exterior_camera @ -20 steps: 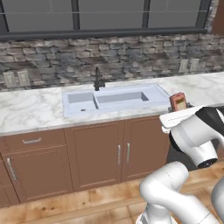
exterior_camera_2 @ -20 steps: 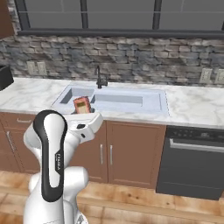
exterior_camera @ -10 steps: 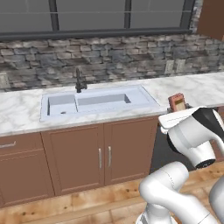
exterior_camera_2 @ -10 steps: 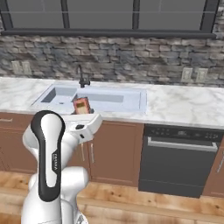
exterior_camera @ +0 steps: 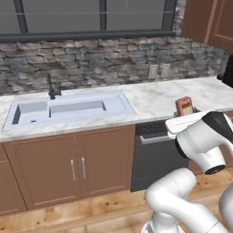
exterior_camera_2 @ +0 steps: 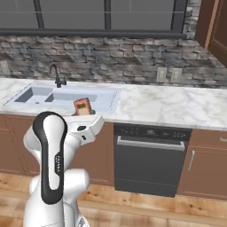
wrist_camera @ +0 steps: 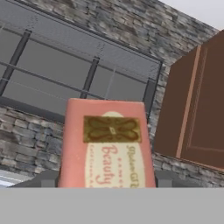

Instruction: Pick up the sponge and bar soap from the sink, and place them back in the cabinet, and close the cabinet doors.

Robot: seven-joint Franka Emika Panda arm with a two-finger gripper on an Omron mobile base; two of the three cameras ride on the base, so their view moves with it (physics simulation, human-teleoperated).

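Left base view: the soap (exterior_camera: 184,107) stands upright above the white arm's wrist, in front of the counter (exterior_camera: 154,98) near its right end, well to the right of the sink (exterior_camera: 68,109). The gripper (exterior_camera: 185,114) is mostly hidden behind the arm, so its fingers cannot be made out here. The cabinet (exterior_camera: 207,20) sits at the upper right corner, brown, above the counter.

Right base view: the soap (exterior_camera_2: 82,107) rises just above the wrist, seen in front of the sink's (exterior_camera_2: 66,96) right basin. The faucet (exterior_camera_2: 57,76) stands at the sink's back edge. A dark dishwasher (exterior_camera_2: 150,157) sits under the counter (exterior_camera_2: 164,104), right of the arm.

Hand view: the soap (wrist_camera: 106,146) stands upright at centre, clamped between the two fingers (wrist_camera: 49,178) of the gripper (wrist_camera: 106,178). Behind it are the window (wrist_camera: 74,76) and, at right, the cabinet (wrist_camera: 192,103).
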